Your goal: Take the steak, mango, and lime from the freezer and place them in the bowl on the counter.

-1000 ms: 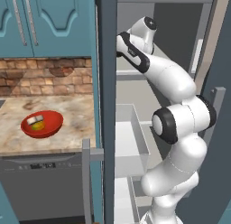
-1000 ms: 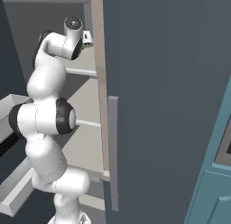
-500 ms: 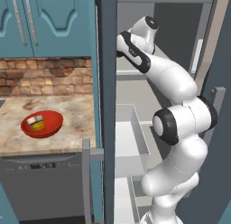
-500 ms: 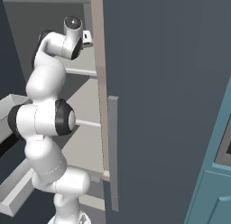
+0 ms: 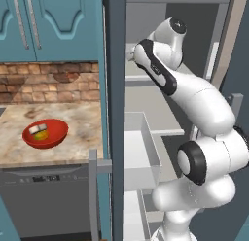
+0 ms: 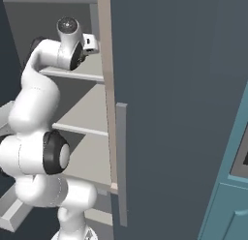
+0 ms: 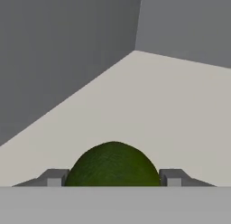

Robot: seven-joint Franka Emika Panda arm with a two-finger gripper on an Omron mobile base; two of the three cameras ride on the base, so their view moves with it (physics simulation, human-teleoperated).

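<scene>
your gripper is closed on the lime at 6 o'clock over the pale freezer shelf, grey walls behind.

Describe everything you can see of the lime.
The lime is a dark green ball with a finely pebbled skin, seen in the hand view as a dome cut off at the bottom. It sits on a pale grey freezer shelf near a back corner of grey walls. It lies between the gripper fingertips, which stand right at its two sides, closed on it. No stem or marks can be seen.
</scene>
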